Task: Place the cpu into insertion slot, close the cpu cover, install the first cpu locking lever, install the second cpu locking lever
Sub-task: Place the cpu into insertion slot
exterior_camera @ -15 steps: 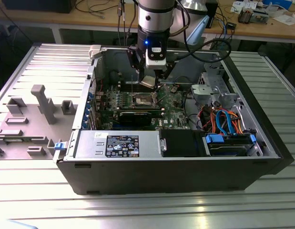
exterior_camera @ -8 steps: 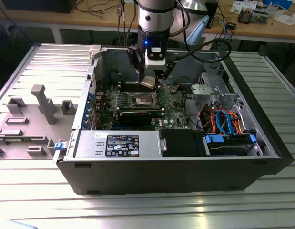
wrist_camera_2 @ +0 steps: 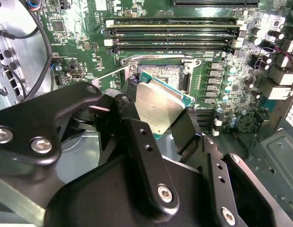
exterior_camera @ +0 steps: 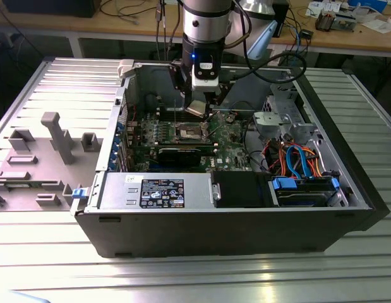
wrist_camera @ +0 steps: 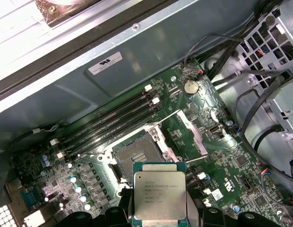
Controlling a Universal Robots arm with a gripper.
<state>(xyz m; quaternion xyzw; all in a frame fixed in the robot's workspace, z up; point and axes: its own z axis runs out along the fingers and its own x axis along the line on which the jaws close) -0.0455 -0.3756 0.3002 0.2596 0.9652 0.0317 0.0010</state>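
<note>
The cpu (wrist_camera: pixel 160 191), a flat square chip with a silvery top, hangs tilted between the black fingers (wrist_camera_2: pixel 137 137) of my gripper (wrist_camera_2: pixel 160 111), which is shut on its two opposite edges. It hovers a little above and beside the insertion slot (wrist_camera: pixel 135 152), whose dark centre lies bare inside its silver rim on the green motherboard. In the exterior view the gripper (exterior_camera: pixel 198 104) holds the cpu (exterior_camera: pixel 196 108) just above the insertion slot (exterior_camera: pixel 189 131). The cpu cover (wrist_camera: pixel 193 134) stands swung open at the slot's side. The slot (wrist_camera_2: pixel 163 75) lies beyond the chip in the second wrist view.
Long memory slots (wrist_camera_2: pixel 174 33) run beside the socket. A black memory module (exterior_camera: pixel 182 153) lies in front of it, then the power supply (exterior_camera: pixel 154 189). A grey drive cage (exterior_camera: pixel 277 120) and coloured cables (exterior_camera: pixel 296 161) fill the case's right in the exterior view.
</note>
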